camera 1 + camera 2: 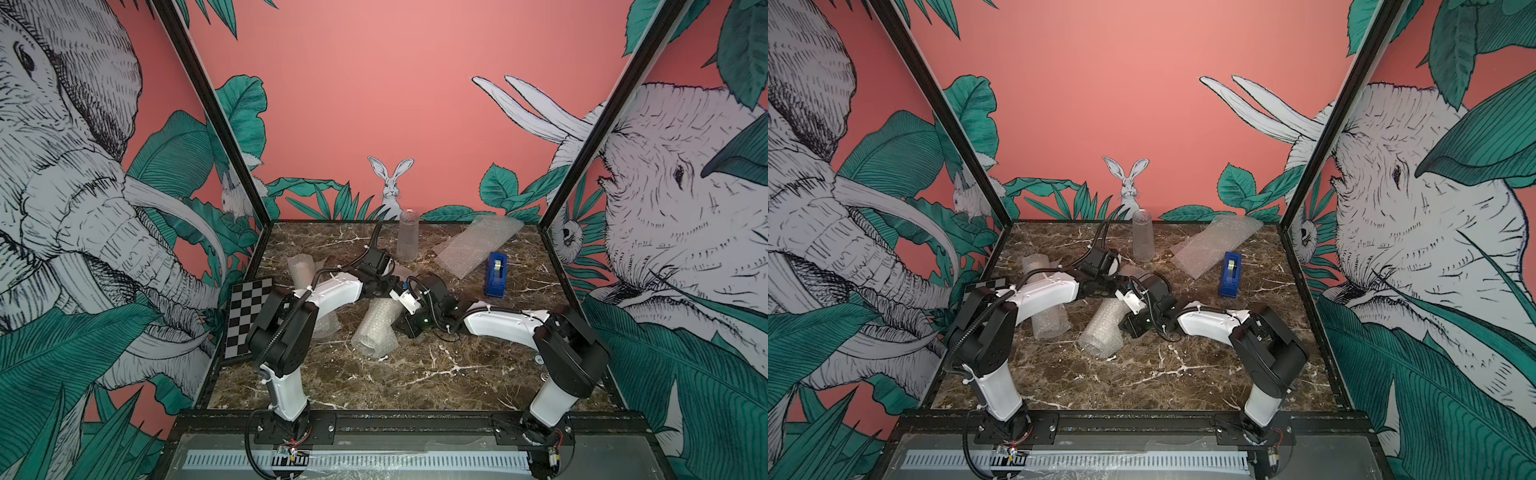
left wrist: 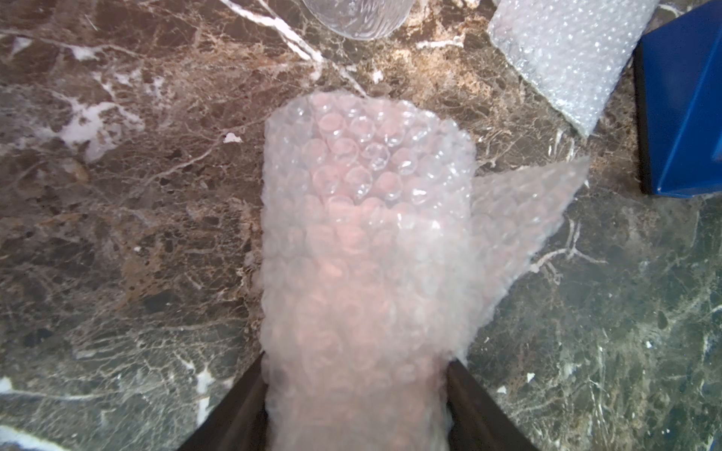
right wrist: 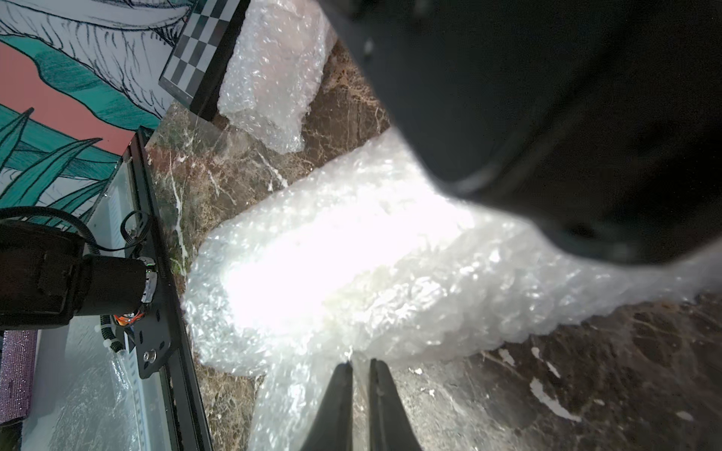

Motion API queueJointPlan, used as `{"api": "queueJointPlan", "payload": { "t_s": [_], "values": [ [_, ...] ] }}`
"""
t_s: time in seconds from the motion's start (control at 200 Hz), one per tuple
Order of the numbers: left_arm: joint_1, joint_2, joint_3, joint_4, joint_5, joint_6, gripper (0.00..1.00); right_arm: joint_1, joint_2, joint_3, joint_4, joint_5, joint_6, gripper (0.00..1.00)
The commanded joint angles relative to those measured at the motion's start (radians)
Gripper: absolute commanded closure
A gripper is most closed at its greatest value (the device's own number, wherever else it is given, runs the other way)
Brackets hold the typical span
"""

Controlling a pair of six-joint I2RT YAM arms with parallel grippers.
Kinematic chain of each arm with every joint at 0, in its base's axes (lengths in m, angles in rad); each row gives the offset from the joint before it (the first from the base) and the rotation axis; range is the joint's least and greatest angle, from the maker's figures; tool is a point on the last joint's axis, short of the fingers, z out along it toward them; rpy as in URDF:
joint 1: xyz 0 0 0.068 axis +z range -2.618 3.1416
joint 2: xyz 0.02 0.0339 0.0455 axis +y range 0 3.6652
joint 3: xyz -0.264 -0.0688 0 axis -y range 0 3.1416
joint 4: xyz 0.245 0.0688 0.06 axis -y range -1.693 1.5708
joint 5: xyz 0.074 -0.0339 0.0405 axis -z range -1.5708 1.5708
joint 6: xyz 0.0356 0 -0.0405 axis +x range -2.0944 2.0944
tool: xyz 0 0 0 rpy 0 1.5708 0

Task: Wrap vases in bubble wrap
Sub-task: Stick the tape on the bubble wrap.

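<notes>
Nearby, at mid table (image 1: 415, 374), a wrapped vase (image 1: 374, 328) lies on its side, the left gripper (image 2: 355, 367) clamped around the roll's far end and the right gripper (image 3: 361, 363) pinched almost shut on the bubble wrap's loose flap (image 3: 297, 406); we judge this is the closing of the wrap, and next that flap needs pulling snug and taping. Farther left lies a second wrapped bundle (image 1: 301, 270), and farther back are the upright glass vase (image 1: 407, 237), a spare sheet (image 1: 478, 245) and the tape dispenser (image 1: 496, 274), with no writing we can read.

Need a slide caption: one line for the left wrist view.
Left gripper, jaws clamped on a bubble-wrapped vase; glass vase, bubble wrap sheet and blue tape dispenser beyond.
</notes>
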Motion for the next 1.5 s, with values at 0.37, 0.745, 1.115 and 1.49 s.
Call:
{"api": "queueJointPlan", "payload": {
  "t_s": [0.37,0.745,1.115,1.49],
  "values": [
    [-0.013,-0.002,-0.04,-0.102,0.01,-0.016,0.36,0.014,-0.085,0.039,-0.014,0.004,-0.001,0.87],
    [-0.013,-0.002,-0.046,-0.098,0.008,-0.018,0.36,0.045,-0.088,0.151,-0.087,0.004,0.006,0.87],
    [-0.013,0.002,-0.046,-0.097,0.01,-0.016,0.36,0.019,-0.066,0.116,-0.148,0.063,-0.005,0.85],
    [-0.015,0.002,-0.052,-0.09,0.011,-0.023,0.36,-0.02,0.004,0.118,-0.152,0.008,0.016,0.82]
  ]
}}
